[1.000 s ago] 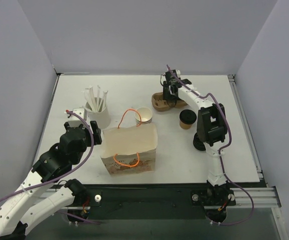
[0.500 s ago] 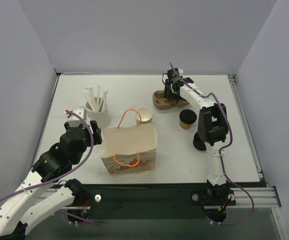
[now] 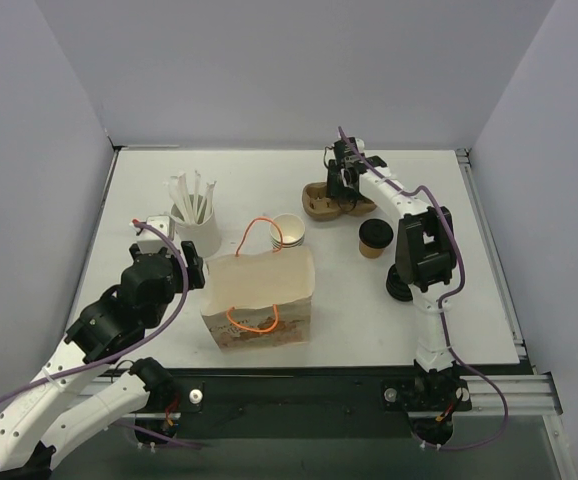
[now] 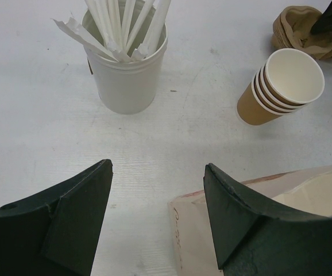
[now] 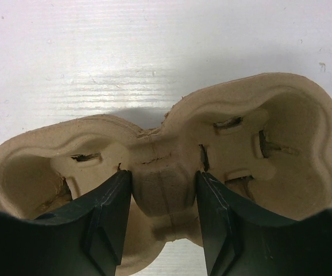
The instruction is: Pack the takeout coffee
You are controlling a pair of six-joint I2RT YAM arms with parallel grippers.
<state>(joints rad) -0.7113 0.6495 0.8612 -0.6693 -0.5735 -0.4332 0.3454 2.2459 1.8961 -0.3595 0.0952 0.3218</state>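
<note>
One takeout coffee (image 3: pixel 373 238), a small tan paper cup capped with its round black lid (image 3: pixel 374 231), stands upright on the white table (image 3: pixel 269 175), right of centre and near the elbow of the right arm. It stands alone, and nothing grips it.

Just behind it and slightly to the left lies a brown pulp cup carrier (image 5: pixel 292 149) with two wells, both empty. The right gripper (image 5: pixel 164 175) reaches down onto this carrier. In the right wrist view its two black fingers (image 5: pixel 111 218) straddle the raised bridge between the wells and press against it on either side, so the gripper is grasping the carrier at its middle. The carrier and the coffee are near each other but apart.

Further left, near the middle of the table, a nested stack of tan cups (image 4: pixel 281 86) stands with its white inside showing. In front of that stack an open paper bag (image 3: pixel 259 298) with orange handles stands upright, mouth up. Left of the stack a white tub (image 4: pixel 126 75) holds a bunch of paper-wrapped straws (image 4: pixel 117 23).

At the near left the left gripper (image 4: pixel 157 167) hangs over the table beside the bag's left edge. Its fingers are spread wide, released, with only tabletop and the bag's left corner showing between them. It is well apart from the coffee.
</note>
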